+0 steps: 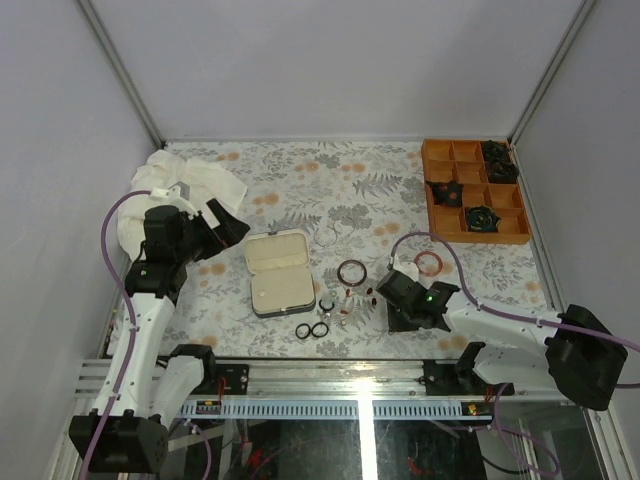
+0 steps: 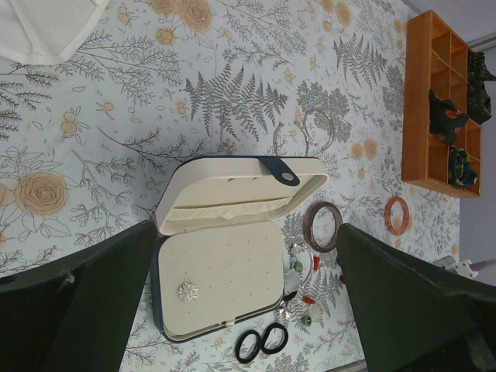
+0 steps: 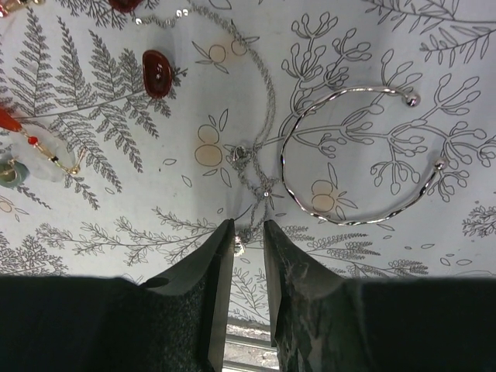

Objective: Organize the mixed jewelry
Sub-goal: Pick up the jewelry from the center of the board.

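Jewelry (image 2: 301, 263), reddish-brown bangles (image 1: 339, 272), black rings (image 2: 261, 342), silver hoop (image 3: 284, 163)

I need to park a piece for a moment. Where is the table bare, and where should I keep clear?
Widest bare stretch: the back middle, between the white cloth and the orange tray. A smaller patch lies left of the open case. Crowded: between case and right gripper, with bangles, black rings and earrings.
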### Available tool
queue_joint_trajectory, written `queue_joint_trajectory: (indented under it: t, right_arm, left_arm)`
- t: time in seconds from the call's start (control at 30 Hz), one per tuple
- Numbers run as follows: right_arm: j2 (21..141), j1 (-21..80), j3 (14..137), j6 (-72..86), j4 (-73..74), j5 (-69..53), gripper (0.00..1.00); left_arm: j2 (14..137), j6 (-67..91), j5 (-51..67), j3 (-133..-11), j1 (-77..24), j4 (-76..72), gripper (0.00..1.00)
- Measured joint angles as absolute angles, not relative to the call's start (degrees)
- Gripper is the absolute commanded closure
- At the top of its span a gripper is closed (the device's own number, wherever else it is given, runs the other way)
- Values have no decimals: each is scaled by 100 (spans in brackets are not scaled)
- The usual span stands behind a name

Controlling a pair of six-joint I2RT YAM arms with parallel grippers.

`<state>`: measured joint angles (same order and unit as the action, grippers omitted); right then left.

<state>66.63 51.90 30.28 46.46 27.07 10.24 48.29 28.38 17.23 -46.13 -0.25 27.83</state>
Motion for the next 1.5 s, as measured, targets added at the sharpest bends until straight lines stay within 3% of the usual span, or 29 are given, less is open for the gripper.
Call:
queue_joint_trajectory:
  t: [0.27,0.63,1.17,1.5]
  right_arm:
    - [6742,5465,3052,4810,2794,1160,76]
    - [6775,5559,3068,4890,2810,1258,100]
    - [6565,5575,3767,4630,3212,1715,100]
    - [6257,5577,4261,4327,3509,1988,100]
  left_arm:
    - [4829,2838,1723,-4613,-25,2783,0]
    - [4829,2838,1741,-4613,-25,2783,0]
    - [4823,2838,1780,-4613,-25,2783,0]
    - [4930,2814,2401,-4545,-93,2661,0]
